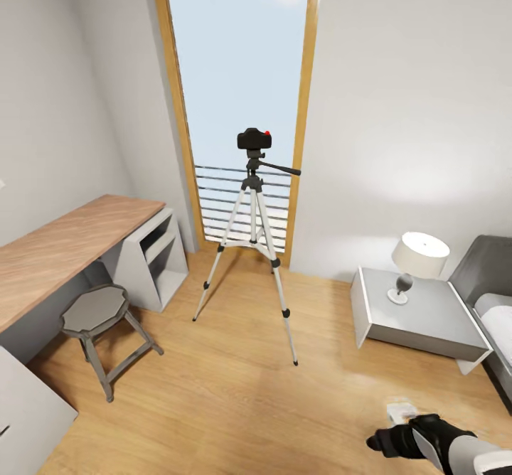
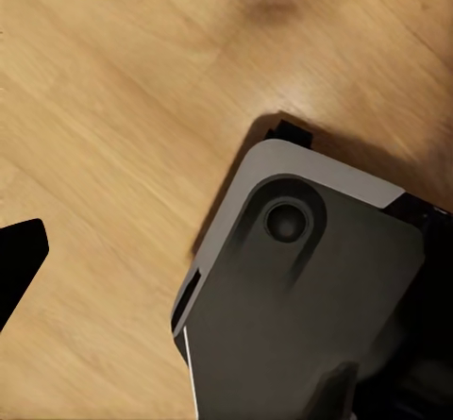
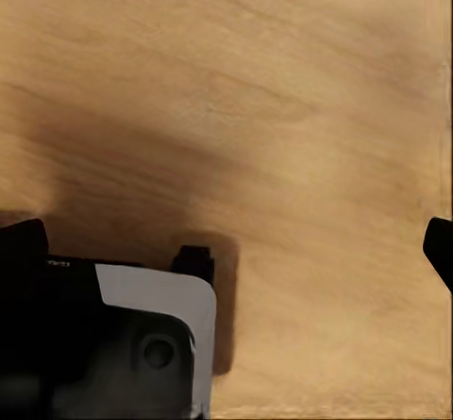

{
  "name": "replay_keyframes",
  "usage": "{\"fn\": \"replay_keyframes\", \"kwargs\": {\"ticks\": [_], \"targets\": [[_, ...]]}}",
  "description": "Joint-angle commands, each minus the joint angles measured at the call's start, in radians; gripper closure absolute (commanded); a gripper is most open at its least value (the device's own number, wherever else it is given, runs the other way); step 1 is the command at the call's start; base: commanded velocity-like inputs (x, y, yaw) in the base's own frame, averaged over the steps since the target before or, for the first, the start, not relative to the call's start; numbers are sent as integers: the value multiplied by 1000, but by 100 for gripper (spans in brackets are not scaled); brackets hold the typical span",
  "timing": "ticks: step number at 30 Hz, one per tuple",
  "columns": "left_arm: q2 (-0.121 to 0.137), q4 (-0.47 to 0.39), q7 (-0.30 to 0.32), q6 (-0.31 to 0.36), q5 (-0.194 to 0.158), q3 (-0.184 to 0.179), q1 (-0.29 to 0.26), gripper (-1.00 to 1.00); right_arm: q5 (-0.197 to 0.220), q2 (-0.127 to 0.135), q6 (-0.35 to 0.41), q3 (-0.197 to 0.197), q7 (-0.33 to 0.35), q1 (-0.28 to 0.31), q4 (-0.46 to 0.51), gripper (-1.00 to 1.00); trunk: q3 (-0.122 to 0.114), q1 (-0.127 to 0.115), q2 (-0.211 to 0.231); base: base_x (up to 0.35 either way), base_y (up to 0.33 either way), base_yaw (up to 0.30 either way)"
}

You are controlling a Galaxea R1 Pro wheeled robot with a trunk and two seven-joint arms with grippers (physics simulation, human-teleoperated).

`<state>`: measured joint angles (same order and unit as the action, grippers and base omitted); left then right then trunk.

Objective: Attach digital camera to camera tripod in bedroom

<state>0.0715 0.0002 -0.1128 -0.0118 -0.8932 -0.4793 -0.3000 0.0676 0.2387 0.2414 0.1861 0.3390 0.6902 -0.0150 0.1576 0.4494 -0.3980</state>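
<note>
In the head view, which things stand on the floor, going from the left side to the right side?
Wooden desk → grey octagonal stool → camera tripod with the digital camera on top → low white bedside table with a lamp → grey bed.

1. We saw a wooden desk (image 1: 64, 247) along the left wall, with a grey shelf unit (image 1: 153, 258) at its far end.
2. We found a grey stool (image 1: 96, 311) with an eight-sided seat just in front of the desk.
3. We noted a low grey bedside table (image 1: 419, 318) on the right, carrying a white lamp (image 1: 418, 258).
4. We saw light wood floor (image 1: 235, 397) throughout.
5. We saw a horizontal railing (image 1: 227, 198) across the window's lower part.
</note>
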Motion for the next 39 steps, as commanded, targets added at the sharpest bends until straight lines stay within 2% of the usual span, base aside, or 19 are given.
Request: {"fn": "replay_keyframes", "kwargs": {"ticks": [1,3,11,20,23,30,39], "targets": [[0,0,-3,0,-7,-8,0,-100,8,4,-1,6,-11,-16,-5,-100,2,1,-2,-4,0,0],[0,0,-4,3,-7,-8,1,-100,10,10,-16,6,-58,-70,-12,-100,2,1,-2,-3,0,0],[-1,0,-5,5,-7,-8,27,-100,14,6,-99,5,-187,-194,-18,-100,2,1,-2,-1,0,0],[-1,1,-5,0,-8,-8,51,-100,17,-2,-207,3,-231,-362,-19,-100,2,1,-2,0,0,0],[-2,1,-5,1,-9,-8,54,-100,17,-13,-241,3,-234,-402,-19,-100,2,1,-2,0,0,0],[-5,1,-5,9,-7,-8,56,-100,18,-54,-297,3,-237,-468,-20,-100,2,1,-2,0,0,0],[-5,1,-5,9,-7,-8,56,-100,18,-58,-291,1,-227,-473,-20,-100,2,1,-2,0,0,0]]}}
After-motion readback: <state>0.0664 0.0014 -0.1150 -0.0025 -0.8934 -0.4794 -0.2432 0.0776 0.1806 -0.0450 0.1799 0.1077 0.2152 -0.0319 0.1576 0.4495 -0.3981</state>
